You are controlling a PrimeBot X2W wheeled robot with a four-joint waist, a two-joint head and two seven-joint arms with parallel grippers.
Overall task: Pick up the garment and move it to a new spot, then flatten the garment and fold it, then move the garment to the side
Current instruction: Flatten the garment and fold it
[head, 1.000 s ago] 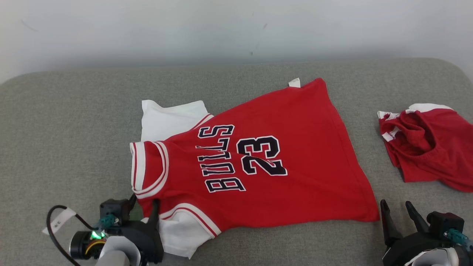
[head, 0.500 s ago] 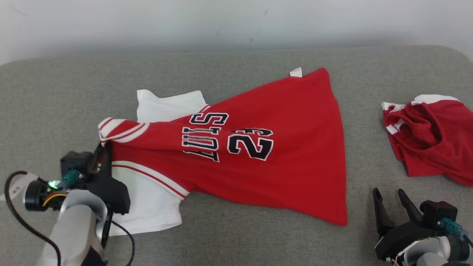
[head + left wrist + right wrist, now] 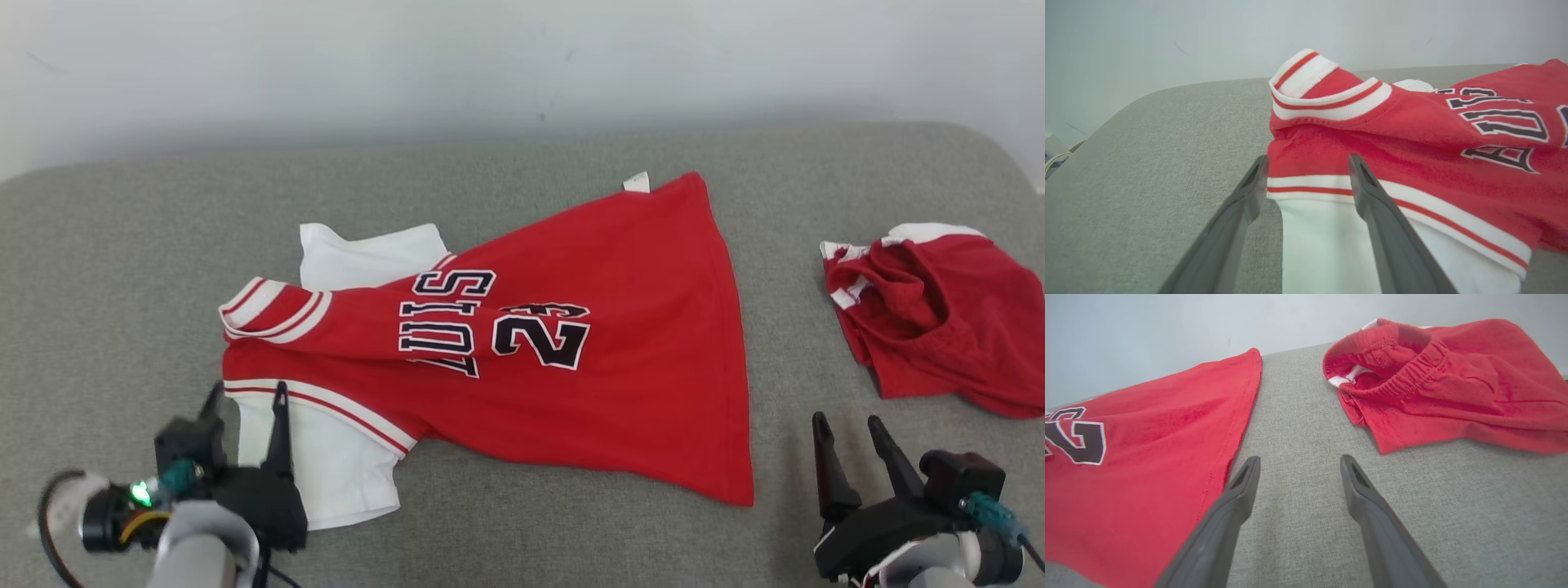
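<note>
The garment (image 3: 571, 351) is a red jersey with white sleeves, dark lettering and the number 23. It lies wrinkled across the middle of the grey padded surface (image 3: 522, 180), collar to the left. My left gripper (image 3: 245, 394) stands open at the jersey's lower left, its fingertips at the striped sleeve seam. In the left wrist view the open left gripper (image 3: 1306, 161) frames the red-and-white trim of the jersey (image 3: 1412, 134) with nothing pinched. My right gripper (image 3: 845, 423) is open over bare surface, just right of the jersey's hem. The right wrist view shows the right gripper (image 3: 1297, 462) beside that hem (image 3: 1147, 428).
A second red piece of clothing, crumpled shorts (image 3: 939, 314) with an elastic waistband, lies at the right, also seen as red shorts (image 3: 1437, 379) from the right wrist. A pale wall (image 3: 522, 65) stands behind the surface, whose corners curve away at the far left and right.
The left gripper shut on the jersey's collar, dragged it leftward, then let go, opened and dropped back to the lower left. The jersey now lies stretched and creased. The right gripper kept still.
</note>
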